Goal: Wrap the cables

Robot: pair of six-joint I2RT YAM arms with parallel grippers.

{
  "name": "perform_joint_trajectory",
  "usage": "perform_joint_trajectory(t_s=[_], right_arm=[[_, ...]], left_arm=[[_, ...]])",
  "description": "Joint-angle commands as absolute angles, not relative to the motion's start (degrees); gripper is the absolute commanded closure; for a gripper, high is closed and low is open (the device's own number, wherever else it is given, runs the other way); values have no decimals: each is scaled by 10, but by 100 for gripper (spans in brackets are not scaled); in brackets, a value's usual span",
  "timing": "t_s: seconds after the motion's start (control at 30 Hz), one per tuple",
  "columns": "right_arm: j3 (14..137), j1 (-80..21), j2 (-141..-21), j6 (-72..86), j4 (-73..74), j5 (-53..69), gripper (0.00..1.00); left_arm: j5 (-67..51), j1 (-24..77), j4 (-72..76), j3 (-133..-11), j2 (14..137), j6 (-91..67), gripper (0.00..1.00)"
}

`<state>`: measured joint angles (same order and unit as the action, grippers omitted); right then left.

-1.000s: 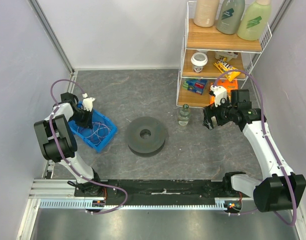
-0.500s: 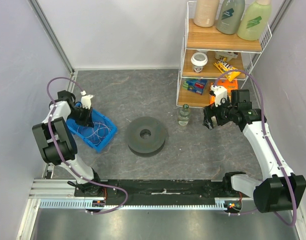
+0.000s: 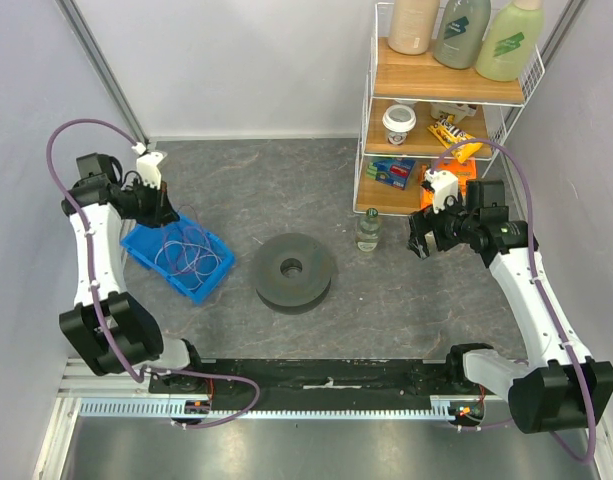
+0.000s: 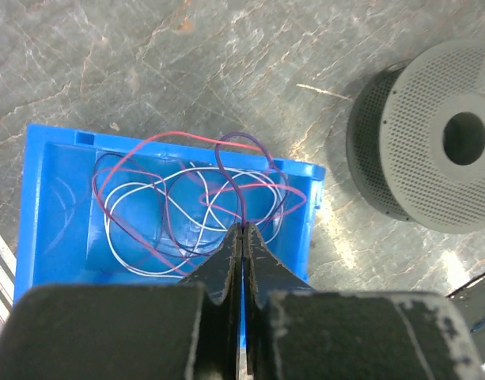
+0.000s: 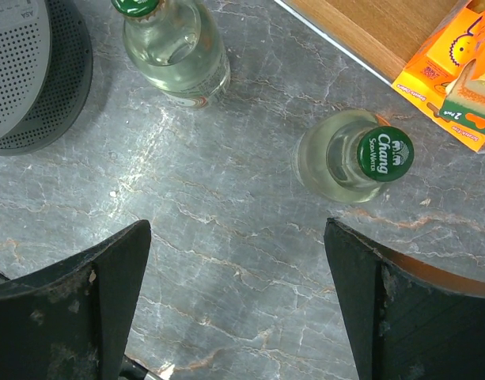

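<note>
The cables (image 4: 187,206) lie as a loose tangle of pink, purple and white loops in a blue bin (image 3: 144,245) on the left side of the table (image 3: 286,180). The left pincer (image 4: 240,231) is clenched, its two fingers pressed flat together with no gap. A purple strand runs up out of the heap into the tips, so the pincer grips that one strand, above the bin's far left end. Most of the other loops rest on the bin floor, while a pink and a purple loop arch past one wall's rim. The tangle has no single heading, but it spreads along the bin's length, which in the top view slants from far left to near right.

Right of the bin and apart from it, a dark spool (image 3: 293,271) lies flat with its hole facing up. Farther right, the right pincer (image 5: 238,261) hangs over bare table with its fingers spread wide, grasping nothing. Beyond its tips stand a green-capped bottle (image 5: 384,154) and a second bottle (image 5: 175,43), both upright. A shelf (image 3: 441,85) stands at the far right.
</note>
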<state>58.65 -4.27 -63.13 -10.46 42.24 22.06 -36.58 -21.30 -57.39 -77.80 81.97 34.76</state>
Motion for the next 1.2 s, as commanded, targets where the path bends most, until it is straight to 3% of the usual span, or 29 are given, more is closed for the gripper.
perform_joint_trajectory(t_s=[0.0, 0.37, 0.6, 0.77, 1.17], right_arm=[[614, -41, -621, -102, 408, 234, 2], [626, -41, -606, -112, 423, 243, 2], [626, -41, -606, -119, 425, 251, 2], [623, -40, -611, -120, 425, 258, 2], [624, -41, -624, -120, 421, 257, 2]], left_arm=[[-401, -216, -617, -813, 802, 321, 98], [-285, -221, -535, -814, 702, 266, 98], [-221, -217, -623, -778, 732, 346, 98], [-131, -215, -604, -719, 732, 403, 98], [-157, -215, -588, -686, 820, 414, 97]])
